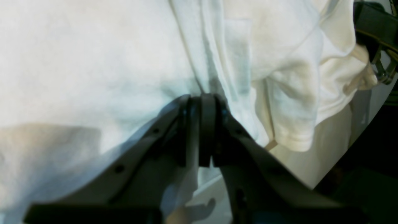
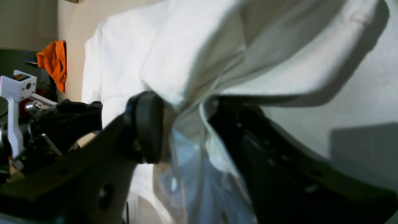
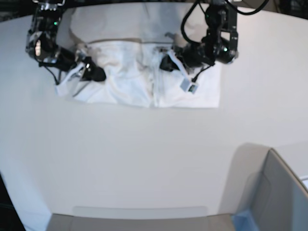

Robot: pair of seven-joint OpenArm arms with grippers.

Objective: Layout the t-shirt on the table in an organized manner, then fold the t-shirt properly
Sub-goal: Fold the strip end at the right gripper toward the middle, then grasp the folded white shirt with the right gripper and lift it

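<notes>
The white t-shirt (image 3: 130, 86) lies spread across the far middle of the table (image 3: 144, 159), plain side up and creased down its centre. My left gripper (image 3: 166, 62) sits over the shirt's middle. In the left wrist view the left gripper (image 1: 202, 98) is shut on a raised ridge of the t-shirt (image 1: 93, 62). My right gripper (image 3: 96, 74) is at the shirt's left edge in the base view. In its wrist view the right gripper (image 2: 186, 124) has its jaws apart, and a bunched fold of the t-shirt (image 2: 186, 46) passes between them. No print shows.
A grey box (image 3: 274, 192) with a blue corner stands at the near right of the table. An orange cloth (image 2: 54, 62) hangs beyond the table's edge. The other arm's parts (image 2: 18, 93) sit well apart from the right gripper.
</notes>
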